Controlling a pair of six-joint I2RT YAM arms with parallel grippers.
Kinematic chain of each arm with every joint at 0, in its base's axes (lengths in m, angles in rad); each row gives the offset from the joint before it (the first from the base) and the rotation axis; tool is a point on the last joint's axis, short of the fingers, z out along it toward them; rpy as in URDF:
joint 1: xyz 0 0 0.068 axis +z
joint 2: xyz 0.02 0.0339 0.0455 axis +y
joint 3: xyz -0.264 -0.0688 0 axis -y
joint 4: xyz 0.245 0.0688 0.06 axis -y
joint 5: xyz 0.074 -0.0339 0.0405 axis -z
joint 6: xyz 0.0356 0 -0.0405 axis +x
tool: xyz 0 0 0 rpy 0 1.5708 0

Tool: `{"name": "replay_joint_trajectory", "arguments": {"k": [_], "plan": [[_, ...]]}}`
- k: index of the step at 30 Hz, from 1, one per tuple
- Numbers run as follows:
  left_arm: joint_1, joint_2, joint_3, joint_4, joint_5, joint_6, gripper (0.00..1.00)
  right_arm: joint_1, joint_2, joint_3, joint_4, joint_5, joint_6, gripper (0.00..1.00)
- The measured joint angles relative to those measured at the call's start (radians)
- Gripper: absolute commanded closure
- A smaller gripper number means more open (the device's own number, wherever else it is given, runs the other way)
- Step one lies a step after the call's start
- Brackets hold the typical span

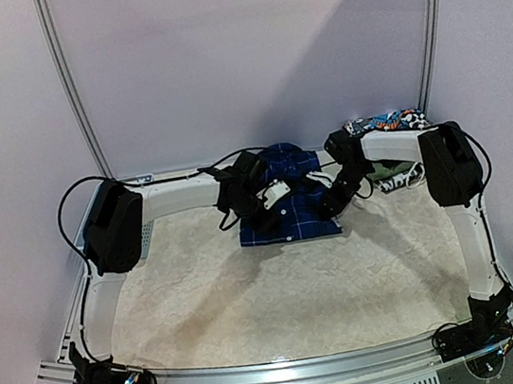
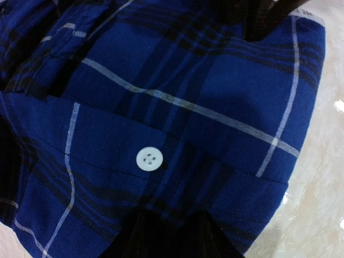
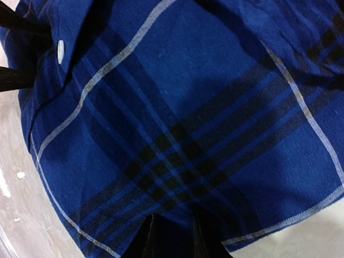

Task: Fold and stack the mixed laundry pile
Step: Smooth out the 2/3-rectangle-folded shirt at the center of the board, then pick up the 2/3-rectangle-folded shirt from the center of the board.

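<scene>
**Left.** The white left arm [image 1: 180, 195] reaches in from the left toward the rear centre of the cream, textured table [image 1: 252, 298]. The left gripper [image 1: 274, 192] is over the front left part of the garment there. Its dark fingers [image 2: 140, 236] stand a little apart at the bottom of the left wrist view. They appear to be opening over the blue cloth.

**Centre.** The blue-and-black plaid shirt [image 1: 289, 218], woven cloth crossed by thin white lines, lies on the table at rear centre. It is folded into a roughly rectangular packet with its rounded end toward the back wall. One round, white, four-hole button [image 2: 149, 159] sits on a stitched band and is plain-faced.

**Right.** The right gripper [image 1: 320, 183] is over the front right part of the plaid shirt, near the left gripper. Its dark fingers [image 3: 146, 239] stand a narrow gap apart, with blue cloth beneath them.

**Far right.** A heap of garments lies at the back right, apart from the plaid shirt. It includes a multicoloured printed piece [image 1: 385, 122], whose print is too small to read. A pale green-and-white piece [image 1: 396, 175] lies just beneath the right arm.
</scene>
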State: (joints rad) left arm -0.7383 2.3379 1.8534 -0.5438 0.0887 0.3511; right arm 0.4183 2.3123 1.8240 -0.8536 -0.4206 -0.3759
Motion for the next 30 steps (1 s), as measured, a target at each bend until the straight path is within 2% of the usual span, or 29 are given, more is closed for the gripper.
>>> {"name": "replay_joint_trajectory", "arguments": {"k": [3,6,11,15,18,22,30], "plan": [[-0.001,-0.014,-0.001,-0.005,-0.005,-0.006,0.54,-0.008,-0.004,0.003,-0.011,0.002,0.008,0.58],[-0.013,-0.090,-0.058,0.003,-0.029,0.006,0.48,-0.019,-0.054,-0.037,0.002,0.027,0.010,0.48],[-0.053,-0.369,-0.304,0.118,-0.105,0.143,0.45,-0.045,-0.292,-0.186,0.057,0.077,-0.066,0.40],[-0.095,-0.525,-0.543,0.257,-0.138,0.330,0.46,-0.031,-0.493,-0.336,0.121,0.108,-0.240,0.39],[-0.103,-0.497,-0.607,0.296,-0.144,0.420,0.48,0.021,-0.539,-0.446,0.166,0.159,-0.395,0.39],[-0.097,-0.422,-0.610,0.301,-0.143,0.488,0.48,0.100,-0.523,-0.588,0.225,0.249,-0.582,0.39],[-0.095,-0.347,-0.554,0.298,-0.139,0.543,0.47,0.169,-0.491,-0.608,0.355,0.345,-0.718,0.39]]}}
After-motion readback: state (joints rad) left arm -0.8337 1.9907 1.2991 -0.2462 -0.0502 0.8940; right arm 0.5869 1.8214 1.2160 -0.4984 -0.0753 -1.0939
